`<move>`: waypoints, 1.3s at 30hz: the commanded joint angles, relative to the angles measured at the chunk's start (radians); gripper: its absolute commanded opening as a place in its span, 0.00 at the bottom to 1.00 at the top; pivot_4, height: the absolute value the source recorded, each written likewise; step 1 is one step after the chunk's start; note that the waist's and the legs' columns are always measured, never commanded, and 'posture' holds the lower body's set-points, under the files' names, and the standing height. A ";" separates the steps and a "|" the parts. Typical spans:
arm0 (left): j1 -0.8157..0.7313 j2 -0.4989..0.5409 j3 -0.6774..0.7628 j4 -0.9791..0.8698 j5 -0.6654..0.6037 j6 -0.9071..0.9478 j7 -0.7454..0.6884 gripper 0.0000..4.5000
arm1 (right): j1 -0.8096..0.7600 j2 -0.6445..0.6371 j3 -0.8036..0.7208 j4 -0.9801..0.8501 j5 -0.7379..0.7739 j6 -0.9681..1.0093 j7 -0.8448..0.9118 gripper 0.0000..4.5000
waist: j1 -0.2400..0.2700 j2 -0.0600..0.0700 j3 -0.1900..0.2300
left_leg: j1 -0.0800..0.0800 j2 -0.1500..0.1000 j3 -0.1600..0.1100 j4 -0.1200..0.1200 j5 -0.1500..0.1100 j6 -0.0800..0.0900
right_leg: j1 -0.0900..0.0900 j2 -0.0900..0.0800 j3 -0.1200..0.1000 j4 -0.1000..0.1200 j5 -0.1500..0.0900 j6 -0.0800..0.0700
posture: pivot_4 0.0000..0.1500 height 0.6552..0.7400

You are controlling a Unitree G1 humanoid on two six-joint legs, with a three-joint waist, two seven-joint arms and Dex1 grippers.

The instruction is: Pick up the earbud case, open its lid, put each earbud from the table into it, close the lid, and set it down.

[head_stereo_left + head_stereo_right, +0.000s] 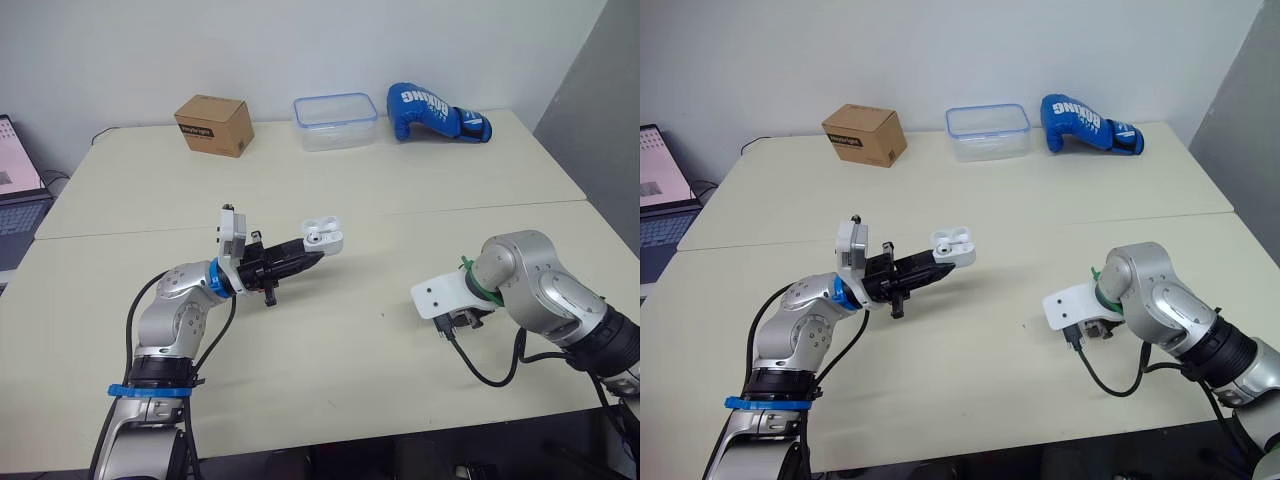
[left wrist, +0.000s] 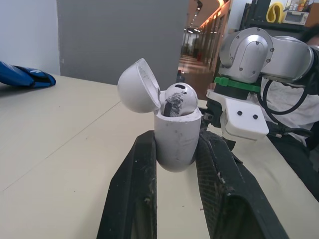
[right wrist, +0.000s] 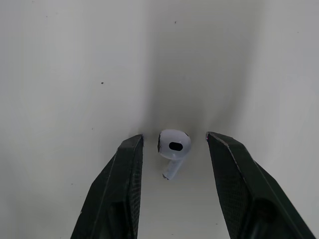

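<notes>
My left gripper (image 1: 312,250) is shut on the white earbud case (image 1: 324,236), held a little above the table's middle. Its lid (image 2: 138,87) stands open, and one earbud (image 2: 177,99) sits in the case. My right gripper (image 3: 173,142) points down at the table on the right and is open. A loose white earbud (image 3: 173,148) lies on the table between its two fingers (image 3: 122,179), apart from both. In the head views the right wrist (image 1: 455,298) hides that earbud.
A cardboard box (image 1: 213,124), a clear plastic container (image 1: 335,120) and a blue boxing glove (image 1: 435,112) stand along the table's far edge. A laptop (image 1: 18,190) sits off the table's left side. A seam (image 1: 480,208) runs across the table.
</notes>
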 commanded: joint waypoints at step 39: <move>-0.055 -0.009 0.007 0.086 0.004 -0.050 -0.029 0.16 | 0.044 0.539 -0.733 -0.206 0.565 0.762 -0.373 0.08 | 0.000 0.000 0.000 | 0.000 0.000 -0.002 0.000 0.000 0.000 | -0.001 0.000 0.000 0.001 0.000 0.000 | 1.00 0.89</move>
